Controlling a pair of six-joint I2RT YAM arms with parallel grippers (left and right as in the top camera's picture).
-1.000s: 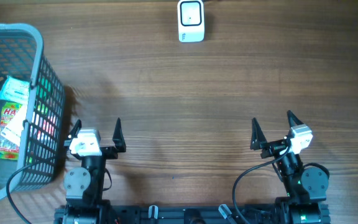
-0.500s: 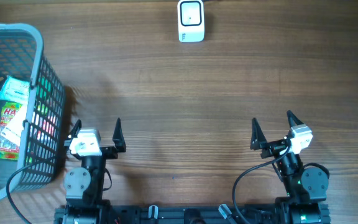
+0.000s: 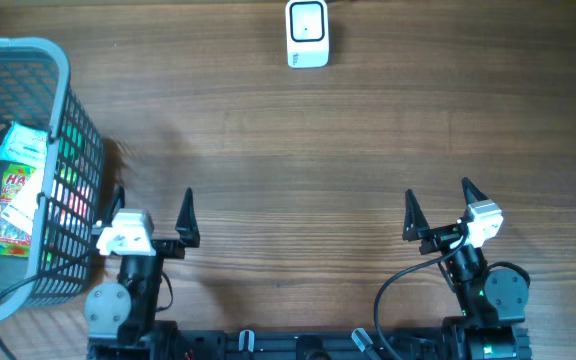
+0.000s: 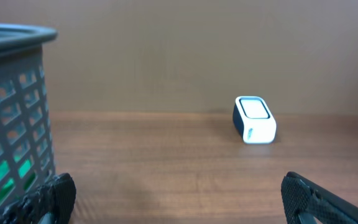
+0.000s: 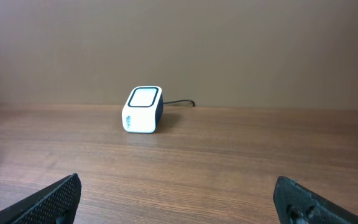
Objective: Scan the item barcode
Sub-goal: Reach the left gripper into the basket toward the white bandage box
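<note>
Overhead, I see a brown wooden table (image 3: 318, 150) with my two arms at its near edge. My left tool (image 3: 153, 207) is wide open and holds nothing. My right tool (image 3: 438, 197) is wide open too, and it is empty as well. Both tools hang over bare wood, well apart from each other.

A grey plastic basket (image 3: 65, 110) with grid walls sits at the left edge of the table, just beside my left tool. Inside it lies a bright plastic packet (image 3: 10, 190) in green, red and yellow, with white labels on it. That is the thing I have to scan. Its print is too small for me to read.

A small white box scanner (image 3: 307, 33) with a dark base stands at the far edge of the table, about halfway along it. It is well apart from the basket and from both tools. A thin black cable (image 5: 180, 103) comes out of its back.

From my left wrist, the basket wall fills the left side and the scanner sits far ahead, to the right. From my right wrist, the scanner sits far ahead, a little to the left.
</note>
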